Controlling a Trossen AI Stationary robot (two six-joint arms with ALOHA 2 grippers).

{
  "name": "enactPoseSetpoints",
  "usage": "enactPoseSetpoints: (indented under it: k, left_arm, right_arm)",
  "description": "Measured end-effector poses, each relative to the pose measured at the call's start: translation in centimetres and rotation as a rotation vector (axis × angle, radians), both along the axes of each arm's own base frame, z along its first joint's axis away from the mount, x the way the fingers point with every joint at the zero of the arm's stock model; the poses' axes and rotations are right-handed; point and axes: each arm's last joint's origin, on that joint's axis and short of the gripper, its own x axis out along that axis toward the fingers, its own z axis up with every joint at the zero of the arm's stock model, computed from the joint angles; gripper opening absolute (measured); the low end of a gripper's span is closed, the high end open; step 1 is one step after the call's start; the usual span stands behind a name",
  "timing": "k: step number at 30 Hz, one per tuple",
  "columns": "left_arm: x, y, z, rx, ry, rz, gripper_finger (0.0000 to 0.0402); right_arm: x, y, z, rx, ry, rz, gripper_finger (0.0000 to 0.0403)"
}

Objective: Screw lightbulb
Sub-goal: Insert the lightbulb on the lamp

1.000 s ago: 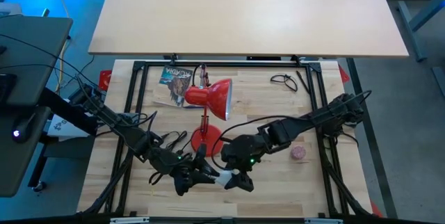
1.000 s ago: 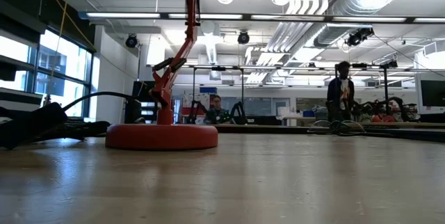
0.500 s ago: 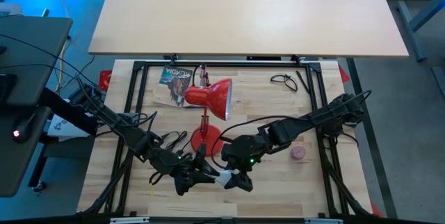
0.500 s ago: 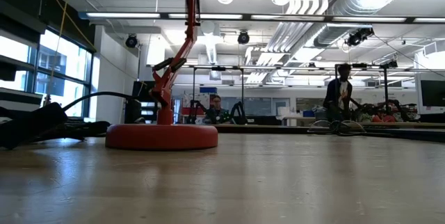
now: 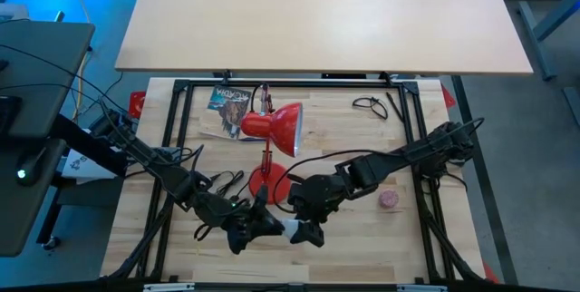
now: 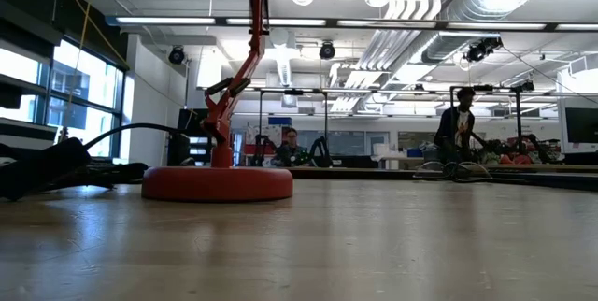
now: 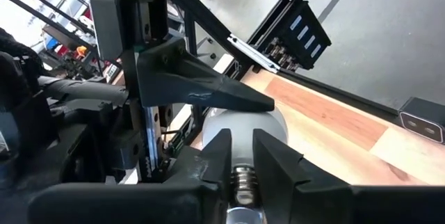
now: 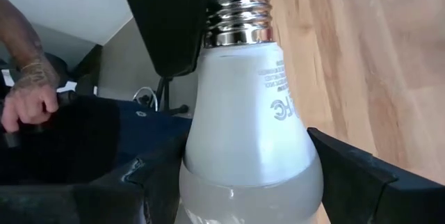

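Observation:
The lightbulb [image 5: 292, 230], white with a silver screw base [image 8: 240, 15], hangs in the air over the table's near middle, held between both grippers. My left gripper [image 5: 275, 228] comes at it from the left and is shut on its base. My right gripper [image 5: 306, 234] comes from the right and is shut on its white globe [image 8: 243, 120]. The red lamp [image 5: 281, 127] stands on its round base [image 6: 217, 182] just beyond them, its shade open toward the right. My left gripper pinches the bulb's screw base [image 7: 240, 179] between its two fingers [image 7: 219, 156]. It comes about level from the table's left, fingers along the bulb's axis. My right gripper holds the wide end of the white globe [image 8: 208, 147] between its two fingers [image 8: 351, 175], slanting down from the right. The bulb lies roughly level, clear of the table, base toward the left.
A pink ball [image 5: 389, 199] lies right of the lamp base. A magazine [image 5: 231, 102] sits at the far left behind the lamp, and a pair of black glasses lies at the far right. Bare wood lies along the near edge. People stand in the room beyond.
My right gripper has rolled a little about its own axis while staying on the bulb. My left gripper's fingers have drawn in on the screw base. Neither arm has shifted across the table.

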Motion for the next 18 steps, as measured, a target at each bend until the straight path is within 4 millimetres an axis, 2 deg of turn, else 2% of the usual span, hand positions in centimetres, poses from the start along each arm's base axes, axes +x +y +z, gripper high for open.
enactPoseSetpoints:
  k: [4, 8, 13, 18]
  left_arm:
    - [0.0, 0.0, 0.0, -0.001, 0.001, -0.003, 0.0023]
    - [-0.3, -0.2, 0.2, -0.002, -0.003, -0.006, 0.0015]
    - [-1.6, 0.0, 0.7, 0.005, 0.036, 0.006, 0.0034]
    - [-2.8, 0.8, 1.0, -0.019, 0.104, 0.033, 0.0072]
  right_arm:
    - [0.0, 0.0, 0.0, -0.001, 0.000, 0.001, 0.0260]
    - [0.0, 0.0, 0.0, 0.000, -0.005, 0.002, 0.0260]
    - [0.1, 0.0, 0.1, -0.001, -0.013, 0.002, 0.0260]
    - [0.1, -0.1, 0.1, -0.004, -0.013, -0.003, 0.0260]
